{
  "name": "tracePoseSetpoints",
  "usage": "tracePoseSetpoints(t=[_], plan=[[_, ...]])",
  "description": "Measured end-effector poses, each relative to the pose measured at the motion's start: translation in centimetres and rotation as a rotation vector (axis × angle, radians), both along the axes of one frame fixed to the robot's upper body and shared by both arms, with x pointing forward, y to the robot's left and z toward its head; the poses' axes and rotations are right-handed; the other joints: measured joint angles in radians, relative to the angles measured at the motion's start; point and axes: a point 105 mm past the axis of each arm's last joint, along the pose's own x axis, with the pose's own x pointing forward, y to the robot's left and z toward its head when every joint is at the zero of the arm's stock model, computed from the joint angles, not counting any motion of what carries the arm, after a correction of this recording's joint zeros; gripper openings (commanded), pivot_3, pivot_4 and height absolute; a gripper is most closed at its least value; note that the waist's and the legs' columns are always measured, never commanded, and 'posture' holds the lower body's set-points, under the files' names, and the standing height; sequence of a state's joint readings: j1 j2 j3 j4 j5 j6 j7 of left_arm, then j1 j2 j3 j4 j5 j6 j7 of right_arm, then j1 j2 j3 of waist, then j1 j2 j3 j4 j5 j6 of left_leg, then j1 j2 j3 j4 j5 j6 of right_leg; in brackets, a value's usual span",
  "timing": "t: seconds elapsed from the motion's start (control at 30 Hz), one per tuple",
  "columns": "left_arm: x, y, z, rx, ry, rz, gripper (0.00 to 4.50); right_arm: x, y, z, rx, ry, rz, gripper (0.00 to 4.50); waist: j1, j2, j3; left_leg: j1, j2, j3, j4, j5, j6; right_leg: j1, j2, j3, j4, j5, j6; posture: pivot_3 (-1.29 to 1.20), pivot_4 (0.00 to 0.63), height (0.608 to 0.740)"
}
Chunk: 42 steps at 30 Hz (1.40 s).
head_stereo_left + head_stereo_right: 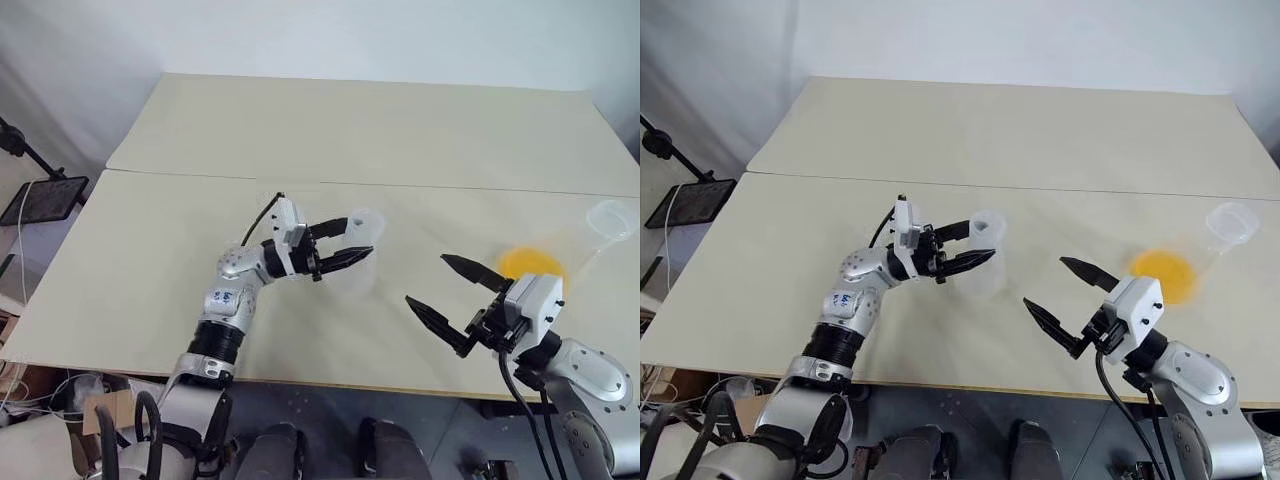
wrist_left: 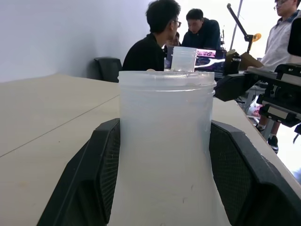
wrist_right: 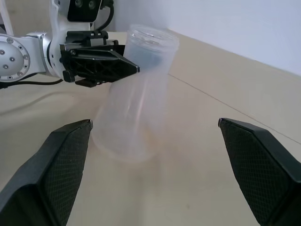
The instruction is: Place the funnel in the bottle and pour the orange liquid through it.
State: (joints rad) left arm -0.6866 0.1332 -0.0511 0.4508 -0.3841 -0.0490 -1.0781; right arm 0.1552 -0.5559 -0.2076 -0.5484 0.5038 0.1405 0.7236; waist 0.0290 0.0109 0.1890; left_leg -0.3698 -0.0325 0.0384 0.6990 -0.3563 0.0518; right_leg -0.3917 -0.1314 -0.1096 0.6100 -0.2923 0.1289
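While the right gripper (image 1: pixel 445 300) hangs nearest the front edge of the table (image 1: pixel 140 260), on the right side, its two black fingers are spread wide apart and hold nothing. Just beyond it lies the orange liquid (image 1: pixel 532 265), a bright yellow-orange patch low in a clear flask (image 1: pixel 1232 222) that stands upright, its open mouth pointing up — whether the liquid is all inside the glass cannot be told.

Toward the middle of the table, the left gripper (image 1: pixel 347 245) reaches in from the left with its fingers on either side of the bottle (image 1: pixel 357 258), a frosted clear flask with a wide base and a narrower neck. In the left wrist view the black pads (image 2: pixel 106 174) press against both sides of the bottle's neck, just under the rim — the grip is closed on it. From the right wrist view the bottle (image 3: pixel 136 94) leans, base on the table and mouth tipped away from the left gripper.

Past the far side of the table, in the left wrist view, several people (image 2: pixel 153 44) sit around a screen.
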Motion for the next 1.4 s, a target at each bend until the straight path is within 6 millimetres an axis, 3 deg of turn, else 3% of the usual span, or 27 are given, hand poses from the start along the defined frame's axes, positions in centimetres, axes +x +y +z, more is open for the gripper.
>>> tracePoseSetpoints(t=[0.33,0.77,0.97,1.17,1.4], plan=[[0.6,0.1,-1.3,-0.032,-0.045,0.087,2.61,-0.1,-0.3,-0.1,-0.001,0.005,-0.013,4.50,0.001,0.000,0.000,0.000,0.000,0.000,0.000,0.000,0.000,0.000,0.000,0.000,0.000,0.000,0.000,0.00,0.150,0.740],[2.0,-1.8,-1.3,-0.069,-0.042,0.121,2.61,0.0,-0.3,0.1,0.003,-0.006,-0.020,4.50,0.011,0.000,0.000,0.000,0.000,0.001,0.000,0.000,0.001,0.000,0.000,0.000,-0.001,0.000,0.000,0.00,0.150,0.740],[1.9,-1.8,-1.8,-0.046,-0.015,0.093,4.41,0.1,-0.4,0.1,0.005,-0.006,-0.027,4.50,0.015,0.000,0.000,0.000,0.000,0.001,0.000,0.000,0.001,0.000,0.000,0.000,-0.001,0.000,0.000,0.00,0.150,0.740],[1.8,0.4,-1.3,0.002,-0.041,0.105,4.48,0.1,-0.4,0.1,0.007,-0.007,-0.029,4.50,0.007,0.000,0.000,0.000,0.000,0.001,-0.001,0.000,0.001,0.000,0.000,0.000,-0.001,0.000,0.000,0.00,0.150,0.740],[0.9,3.4,-2.3,0.056,0.017,0.134,4.48,0.3,-0.2,0.3,0.010,-0.018,-0.024,4.50,-0.001,0.000,0.000,0.000,0.000,-0.001,0.000,0.000,0.001,0.000,0.000,0.000,0.000,0.000,0.000,0.00,0.150,0.740]])
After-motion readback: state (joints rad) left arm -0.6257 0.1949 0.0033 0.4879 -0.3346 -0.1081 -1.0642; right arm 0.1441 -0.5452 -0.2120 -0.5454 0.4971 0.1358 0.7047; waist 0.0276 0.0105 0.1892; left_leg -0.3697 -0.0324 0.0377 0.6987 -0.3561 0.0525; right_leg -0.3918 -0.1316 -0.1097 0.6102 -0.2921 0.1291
